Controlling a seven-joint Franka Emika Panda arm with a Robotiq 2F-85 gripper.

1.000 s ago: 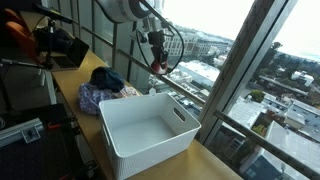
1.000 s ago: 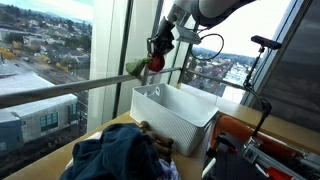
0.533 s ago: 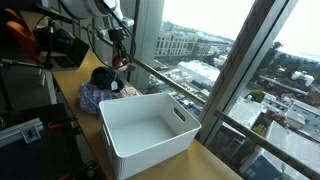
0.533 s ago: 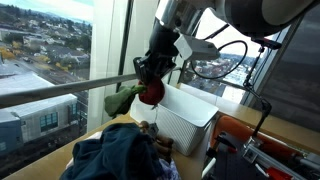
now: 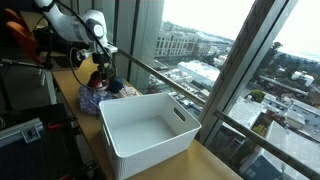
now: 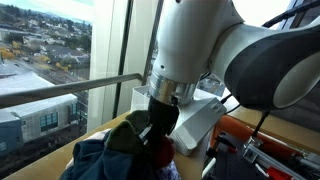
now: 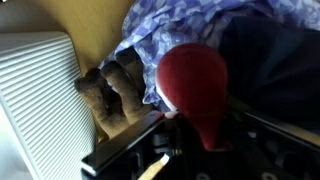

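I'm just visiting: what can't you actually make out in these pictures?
Fingertips of the gripper: covered by the red cloth in the wrist view.
White basket: mostly behind the arm in an exterior view; cut off by the left edge in the wrist view.
Brown item beside the basket: too small in an exterior view to name.
Clothes pile: too small in an exterior view to tell garments apart.

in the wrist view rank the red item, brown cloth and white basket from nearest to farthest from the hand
1. red item: in the grip of the hand, centre.
2. brown cloth: just to its left.
3. white basket: far left edge.
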